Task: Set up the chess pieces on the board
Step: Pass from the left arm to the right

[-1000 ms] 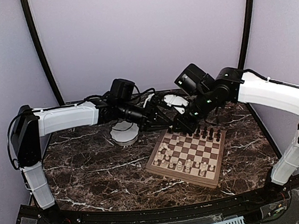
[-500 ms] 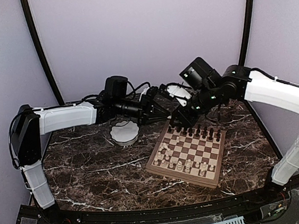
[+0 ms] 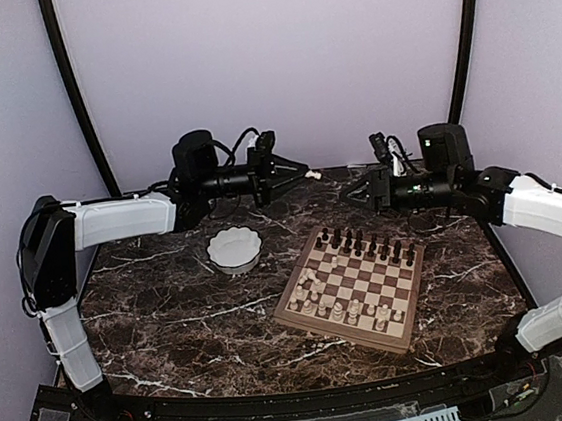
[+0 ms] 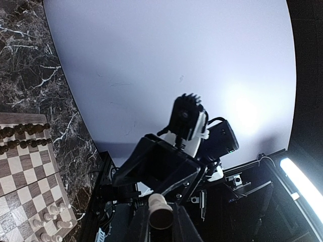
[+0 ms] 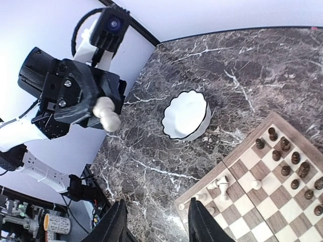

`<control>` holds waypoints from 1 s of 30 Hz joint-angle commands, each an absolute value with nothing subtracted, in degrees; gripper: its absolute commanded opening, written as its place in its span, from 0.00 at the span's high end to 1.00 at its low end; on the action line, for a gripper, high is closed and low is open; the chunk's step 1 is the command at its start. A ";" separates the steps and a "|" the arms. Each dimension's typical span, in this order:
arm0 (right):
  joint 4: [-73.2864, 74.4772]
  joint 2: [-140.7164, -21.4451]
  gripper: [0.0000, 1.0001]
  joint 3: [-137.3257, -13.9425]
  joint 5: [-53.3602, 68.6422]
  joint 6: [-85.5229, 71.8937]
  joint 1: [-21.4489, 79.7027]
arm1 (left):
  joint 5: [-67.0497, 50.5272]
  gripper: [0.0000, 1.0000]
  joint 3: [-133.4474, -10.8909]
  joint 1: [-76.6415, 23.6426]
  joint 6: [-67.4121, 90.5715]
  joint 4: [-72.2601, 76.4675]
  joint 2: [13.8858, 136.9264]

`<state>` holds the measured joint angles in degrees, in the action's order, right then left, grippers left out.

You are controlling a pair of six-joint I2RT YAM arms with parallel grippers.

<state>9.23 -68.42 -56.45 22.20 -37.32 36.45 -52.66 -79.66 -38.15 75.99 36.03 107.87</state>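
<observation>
My left gripper hangs above the table's far side, left of the board, shut on a pale cream chess piece. The left wrist view shows that piece between the fingers. My right gripper is open and empty, level with the left one beyond the board's far edge; its fingers frame bare marble. The board lies right of centre, with dark pieces along its far rows and pale pieces along its near rows. In the right wrist view a pale piece lies tipped over on the board.
A white scalloped bowl stands on the dark marble table left of the board, below the left arm; it looks empty. Black frame posts rise at the back corners.
The two grippers met over the board's far left corner, then drew apart and rose. The right one opened and pulled back right; the left one withdrew left, keeping the pale piece.
</observation>
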 commanded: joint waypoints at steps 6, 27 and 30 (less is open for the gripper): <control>-11.28 -76.47 0.56 -59.47 34.38 -50.13 34.90 | -53.06 0.94 -77.87 -38.47 79.22 41.59 106.00; -23.02 -82.33 0.74 -59.95 40.40 -58.12 33.41 | -54.26 0.94 -78.01 -38.48 80.86 43.10 107.39; -23.42 -82.43 0.76 -59.58 40.51 -58.56 33.27 | -54.45 0.94 -78.33 -38.49 81.19 43.30 107.80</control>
